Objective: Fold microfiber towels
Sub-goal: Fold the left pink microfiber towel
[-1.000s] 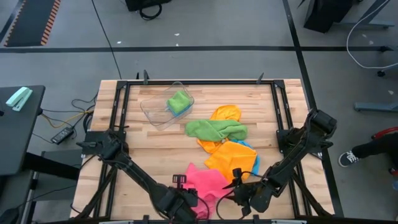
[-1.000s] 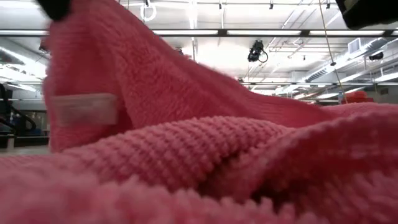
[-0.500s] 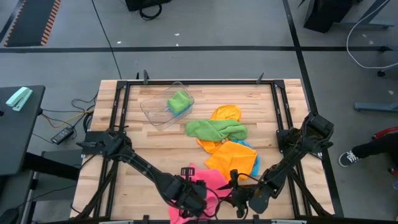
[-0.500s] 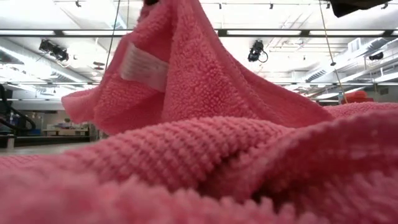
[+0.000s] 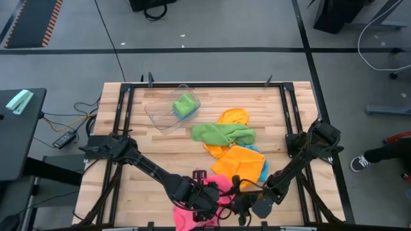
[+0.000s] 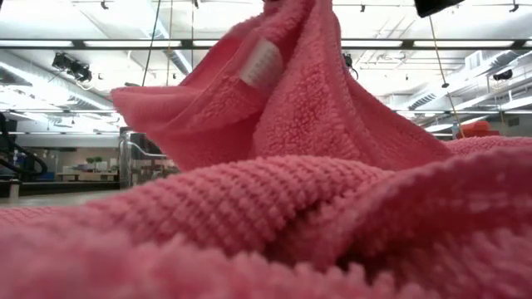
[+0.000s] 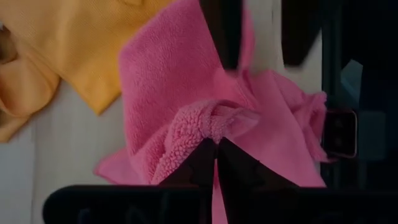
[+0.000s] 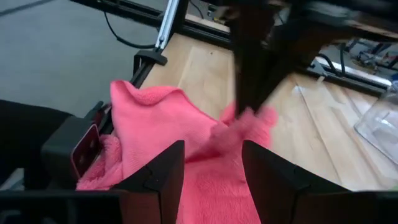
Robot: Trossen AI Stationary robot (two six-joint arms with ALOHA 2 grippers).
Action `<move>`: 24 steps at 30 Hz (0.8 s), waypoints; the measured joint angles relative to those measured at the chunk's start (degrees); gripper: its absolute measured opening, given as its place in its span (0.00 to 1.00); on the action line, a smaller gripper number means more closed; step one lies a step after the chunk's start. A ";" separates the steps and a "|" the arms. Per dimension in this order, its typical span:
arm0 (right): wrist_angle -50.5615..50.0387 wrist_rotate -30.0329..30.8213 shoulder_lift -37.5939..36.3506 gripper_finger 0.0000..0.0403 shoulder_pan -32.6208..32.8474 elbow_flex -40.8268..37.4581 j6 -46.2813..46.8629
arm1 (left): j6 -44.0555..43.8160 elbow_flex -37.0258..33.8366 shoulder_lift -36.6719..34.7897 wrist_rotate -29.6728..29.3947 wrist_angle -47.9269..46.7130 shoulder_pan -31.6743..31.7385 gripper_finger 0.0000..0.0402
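Observation:
A pink microfiber towel [image 5: 220,184] lies near the table's front edge, and the low view looks over it from close by [image 6: 332,224]. My left gripper [image 5: 204,194] is shut on a raised part of it. My right gripper [image 5: 239,204] stands open just right of it, fingers level with the raised part. Farther back lie orange towels [image 5: 239,160], a green towel [image 5: 223,133] and a sky blue towel [image 5: 262,168], which shows only as an edge under the orange ones. My left gripper pinches a bunched fold of the pink towel [image 7: 214,121] between its two fingers, coming steeply from above. That part is lifted, with its white label [image 6: 259,62] showing, and the towel slopes down to the table. I cannot tell whether my right gripper touches the towel.
A clear plastic tub [image 5: 157,114] holding a green cloth [image 5: 184,104] stands at the back left. A black frame rail [image 5: 205,85] runs round the table. Bare wood [image 5: 154,154] lies left of the towels.
My left gripper has carried the lifted part of the pink towel toward the table's right edge and slightly up, so that flap with its label now stands over the towel's middle. The rest of the towel stays on the table. My right gripper has shifted toward the left gripper and turned.

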 joint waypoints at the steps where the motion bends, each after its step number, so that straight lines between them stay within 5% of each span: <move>1: -0.15 0.08 0.94 0.42 -0.10 0.96 -1.13 | 0.00 0.00 0.00 -0.09 0.17 0.22 0.06; 8: -8.78 8.90 3.12 0.42 -0.39 8.12 -3.47 | -0.85 -0.02 0.01 -0.23 0.45 1.02 0.02; 16: -11.57 6.96 3.21 0.42 -1.93 7.43 -1.21 | -0.90 -0.02 0.02 -0.13 2.77 0.87 0.08; 24: -12.86 6.05 3.19 0.41 -3.30 6.92 -0.89 | -0.19 -0.02 0.09 0.78 2.96 0.87 0.03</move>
